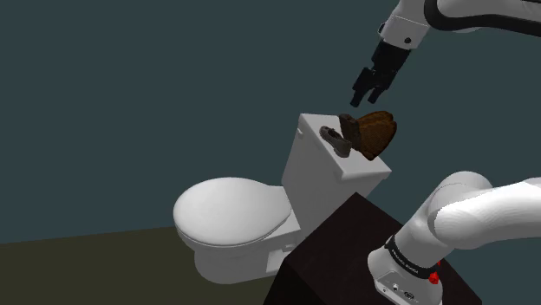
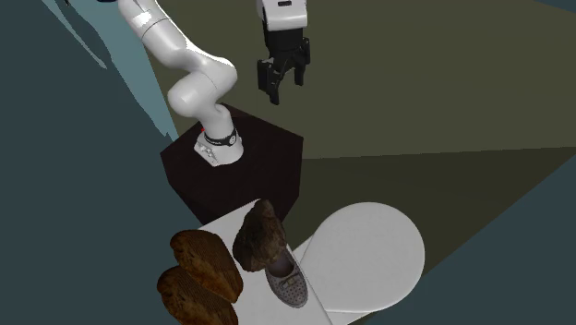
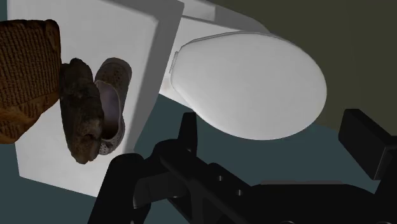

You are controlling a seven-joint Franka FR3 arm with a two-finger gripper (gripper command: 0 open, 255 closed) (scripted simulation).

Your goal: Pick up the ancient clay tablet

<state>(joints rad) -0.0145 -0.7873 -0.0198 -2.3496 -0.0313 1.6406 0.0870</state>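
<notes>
The hand (image 1: pixel 369 90) hangs empty above the toilet tank (image 1: pixel 325 178), its two fingers spread apart and touching nothing.

The clay tablet (image 3: pixel 25 70) lies on the tank's flat top. It is brown and scored with rows of fine marks. A dark rock-like lump (image 3: pixel 79 111) stands against it, and a grey perforated clog (image 3: pixel 116 95) sits just beyond the lump, towards the closed toilet seat lid (image 3: pixel 254 83). In the second exterior view the brown mass (image 2: pixel 205 263) shows two lobes. You cannot tell from here whether that is one piece or two.

Hazards to expect:

- **Wrong object.** The wrist view looks more at the seat lid than at the tablet. If you descend on this line, you are likely to close on the lump or the clog.
- **Knock-off.** The three items are crowded together on a narrow top. A finger that comes down between them may push one over the edge.
- **Poor grip.** The tablet looks broad and rounded. Closing across its wide face may let it slip, so take it across its thin dimension.
- **Collision.** Fingertips driven too low will strike the tank top.
</notes>
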